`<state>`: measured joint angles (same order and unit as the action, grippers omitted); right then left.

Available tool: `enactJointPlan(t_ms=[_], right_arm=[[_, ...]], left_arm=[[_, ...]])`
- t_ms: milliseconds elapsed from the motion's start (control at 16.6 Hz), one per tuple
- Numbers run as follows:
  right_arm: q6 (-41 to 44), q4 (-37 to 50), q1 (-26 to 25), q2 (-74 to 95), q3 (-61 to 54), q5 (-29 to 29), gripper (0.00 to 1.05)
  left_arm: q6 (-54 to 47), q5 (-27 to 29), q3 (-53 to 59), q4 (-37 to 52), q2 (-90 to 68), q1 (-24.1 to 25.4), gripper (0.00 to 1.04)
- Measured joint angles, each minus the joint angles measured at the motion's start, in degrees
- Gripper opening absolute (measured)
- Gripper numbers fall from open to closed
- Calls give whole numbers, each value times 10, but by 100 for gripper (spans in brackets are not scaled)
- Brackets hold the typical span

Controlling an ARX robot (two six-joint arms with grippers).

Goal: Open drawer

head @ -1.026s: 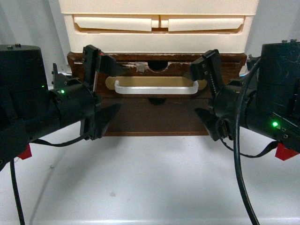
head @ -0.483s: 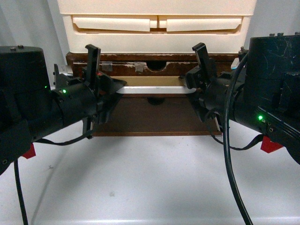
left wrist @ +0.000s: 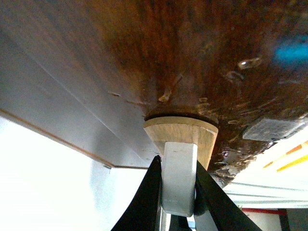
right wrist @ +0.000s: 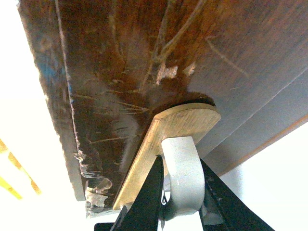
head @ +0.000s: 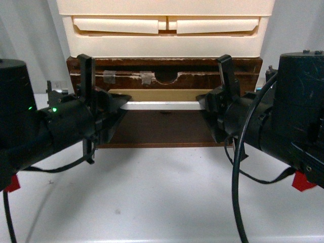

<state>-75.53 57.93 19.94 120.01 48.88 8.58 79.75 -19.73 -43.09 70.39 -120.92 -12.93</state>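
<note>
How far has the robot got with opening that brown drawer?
Reaching and grasping look done: the left gripper and right gripper are each shut on an end of the white bar handle. The pull is the step in hand; from the front I cannot tell whether the drawer has slid out at all. Left to do: draw it clearly out from under the cream plastic drawers.

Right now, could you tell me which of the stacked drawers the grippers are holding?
The dark brown wooden drawer beneath the cream plastic drawers: only it has a white bar handle, whose ends the left gripper and right gripper clamp.
</note>
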Motion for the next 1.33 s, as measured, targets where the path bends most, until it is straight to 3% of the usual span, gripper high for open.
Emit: enactJointPlan(t_ms=[302,422,543,603,664,724,784,845,905,966,1147,1207,1328], right_arm=[[-17,61,43,-97,-173,-5,16],[31,66,73,-130,-229,-4,33],[82,26,105,-169,-278,-3,60],[102,16,104,-207,-280,-3,76],[113,23,104,-210,-277,-13,88],[180,104,118,-176,-292,-104,83],[277,131,119,-155,-316,-199,74],[392,150,108,-159,-363,-280,64],[508,151,69,-207,-402,-335,52],[642,161,27,-284,-427,-327,36],[739,152,-33,-429,-478,-259,1],[742,122,-49,-477,-482,-241,2],[750,35,-80,-579,-484,-207,2]], left_arm=[[-2,-9,186,26,115,-16,13],[-12,-13,263,39,154,-22,28],[-31,-14,341,24,194,-21,54],[-72,-26,358,-10,293,4,70],[-129,-30,368,-109,390,32,82],[-167,-25,375,-165,442,42,91],[-261,66,401,-56,413,17,86],[-386,165,422,-5,382,3,75],[-504,250,429,9,380,17,64],[-649,292,431,23,485,37,48],[-769,266,431,-135,640,65,12],[-776,259,431,-175,693,70,1],[-787,203,431,-269,790,126,2]])
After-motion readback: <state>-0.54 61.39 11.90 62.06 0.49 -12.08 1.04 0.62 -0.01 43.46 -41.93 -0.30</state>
